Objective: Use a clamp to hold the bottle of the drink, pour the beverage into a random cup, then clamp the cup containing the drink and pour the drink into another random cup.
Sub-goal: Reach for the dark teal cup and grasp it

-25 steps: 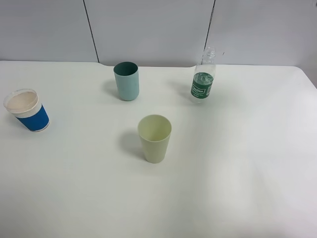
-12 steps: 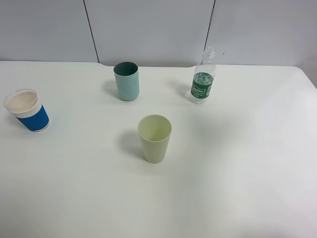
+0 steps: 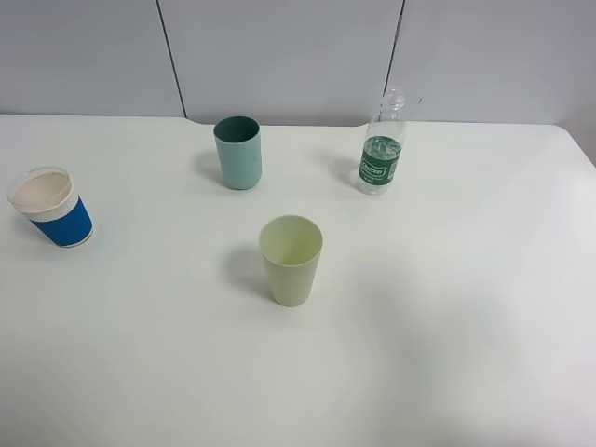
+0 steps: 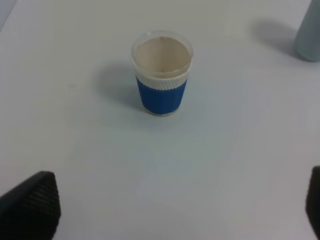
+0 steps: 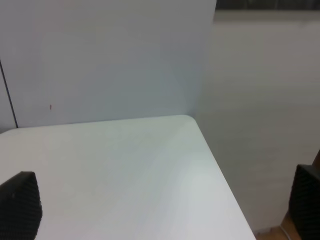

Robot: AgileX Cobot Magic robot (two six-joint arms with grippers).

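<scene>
Hovering with jaws spread wide and empty — left gripper [image 4: 172,210] faces the blue-sleeved cup [image 4: 162,75], right gripper [image 5: 162,202] sees only the table [image 5: 150,165] corner. Capless bottle [image 3: 382,154] stands at 1 o'clock from the yellow-green tumbler [image 3: 291,260], teal tumbler [image 3: 238,152] at 11. Risk — light bottle tips or squirts if pinched off-centre.

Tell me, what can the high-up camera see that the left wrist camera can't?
Only the high camera shows the bottle, the pale yellow-green cup and the whole teal cup, all standing upright and apart. Only the left wrist camera shows the left gripper, its black tips wide open with nothing between them. Both show the blue-and-white cup standing on the white table. A blurry grey-blue shape at the wrist picture's edge may be the teal cup, but I cannot be sure.
</scene>
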